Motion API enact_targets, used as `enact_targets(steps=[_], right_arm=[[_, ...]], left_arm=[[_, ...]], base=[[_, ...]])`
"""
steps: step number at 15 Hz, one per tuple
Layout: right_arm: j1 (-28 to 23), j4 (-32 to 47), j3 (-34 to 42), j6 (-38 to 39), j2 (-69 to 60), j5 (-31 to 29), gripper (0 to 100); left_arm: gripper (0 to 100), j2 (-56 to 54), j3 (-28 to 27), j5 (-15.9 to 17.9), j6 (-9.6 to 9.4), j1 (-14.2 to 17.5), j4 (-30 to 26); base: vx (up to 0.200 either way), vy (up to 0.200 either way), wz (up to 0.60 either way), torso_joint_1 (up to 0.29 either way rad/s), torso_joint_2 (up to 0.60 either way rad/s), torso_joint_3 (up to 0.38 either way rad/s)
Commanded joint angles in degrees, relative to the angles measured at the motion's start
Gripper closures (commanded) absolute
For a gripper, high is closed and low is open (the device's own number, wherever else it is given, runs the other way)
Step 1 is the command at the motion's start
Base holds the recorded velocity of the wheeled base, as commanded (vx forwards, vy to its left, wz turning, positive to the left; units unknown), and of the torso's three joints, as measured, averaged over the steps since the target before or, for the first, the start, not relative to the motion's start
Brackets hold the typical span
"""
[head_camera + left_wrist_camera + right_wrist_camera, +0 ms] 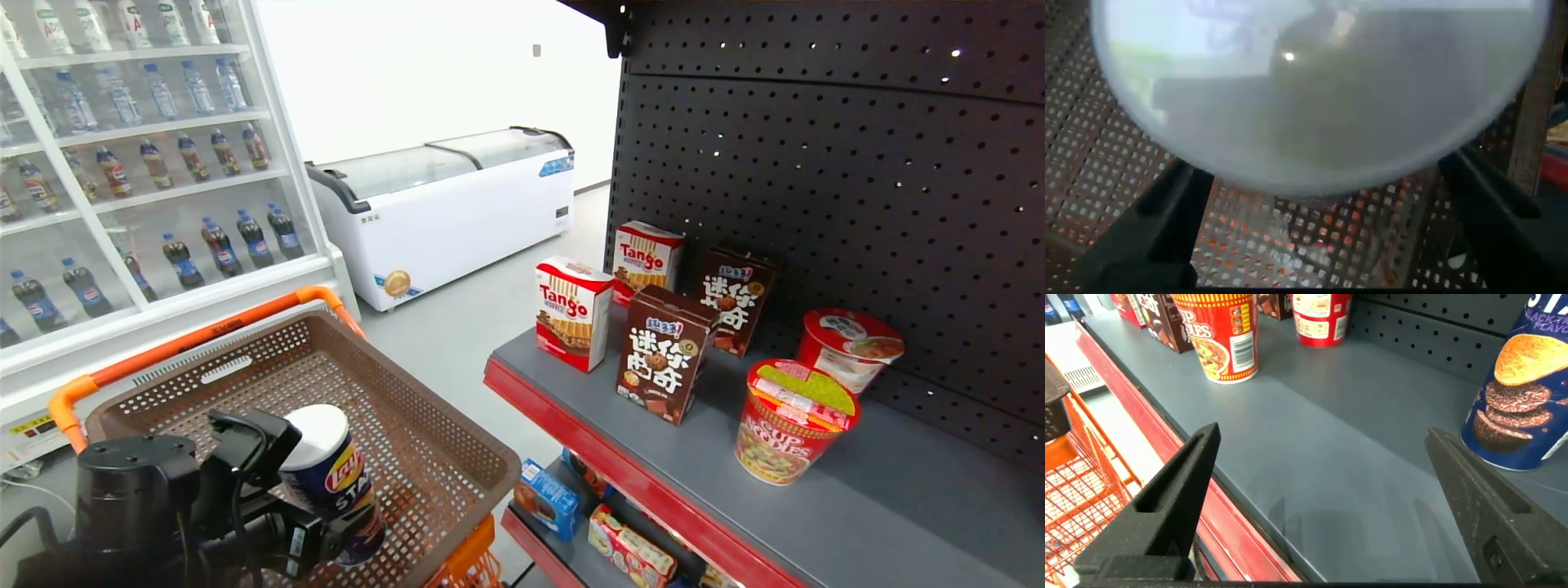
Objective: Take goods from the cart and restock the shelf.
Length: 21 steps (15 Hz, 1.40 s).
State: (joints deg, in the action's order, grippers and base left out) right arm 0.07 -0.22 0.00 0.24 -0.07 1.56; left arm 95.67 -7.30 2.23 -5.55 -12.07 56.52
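My left gripper is open around a blue chips can with a white lid, upright in the brown mesh basket on the cart. The black fingers flank the can in the left wrist view. My right gripper hangs open over the grey shelf with nothing between its fingers. A second blue chips can stands on that shelf beside it.
On the shelf stand two red-and-white wafer boxes, two brown boxes and two cup noodles. The orange cart handle, a drinks fridge and a chest freezer lie to the left. Packets fill the lower shelf.
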Motion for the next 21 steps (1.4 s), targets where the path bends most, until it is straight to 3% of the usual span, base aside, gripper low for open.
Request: enact_targets(steps=[1, 8, 13, 14, 18, 20, 21], right_arm=[[0.01, -0.04, 0.0, 0.02, 0.07, 0.02, 0], [0.01, -0.04, 0.0, 0.02, 0.07, 0.02, 0], [0.01, -0.04, 0.0, 0.02, 0.07, 0.02, 0], [0.01, -0.04, 0.0, 0.02, 0.07, 0.02, 0], [0.01, -0.04, 0.0, 0.02, 0.07, 0.02, 0], [0.01, -0.04, 0.0, 0.02, 0.07, 0.02, 0], [0.01, -0.04, 0.0, 0.02, 0.07, 0.02, 0]], left_arm=[[0, 1.97, 0.36, -0.03, 0.01, -0.06, 0.79], [0, 7.78, -0.17, 0.05, -0.08, -0.24, 7.56], [0, 9.18, -0.78, 0.05, 0.19, -1.03, 8.96], [100, 9.71, -2.01, 0.05, 0.19, -1.11, 8.52], [100, 8.48, -2.19, -0.03, -0.08, -1.29, 8.79], [100, 1.18, -2.63, -0.3, 0.1, -1.11, 7.47], [100, -1.72, -3.42, -1.97, 0.19, -1.11, 5.1]], base=[[0.0, 0.0, 0.0, 0.0, 0.0, 0.0], [0.0, 0.0, 0.0, 0.0, 0.0, 0.0], [0.0, 0.0, 0.0, 0.0, 0.0, 0.0], [0.0, 0.0, 0.0, 0.0, 0.0, 0.0], [0.0, 0.0, 0.0, 0.0, 0.0, 0.0], [0.0, 0.0, 0.0, 0.0, 0.0, 0.0], [0.0, 0.0, 0.0, 0.0, 0.0, 0.0]])
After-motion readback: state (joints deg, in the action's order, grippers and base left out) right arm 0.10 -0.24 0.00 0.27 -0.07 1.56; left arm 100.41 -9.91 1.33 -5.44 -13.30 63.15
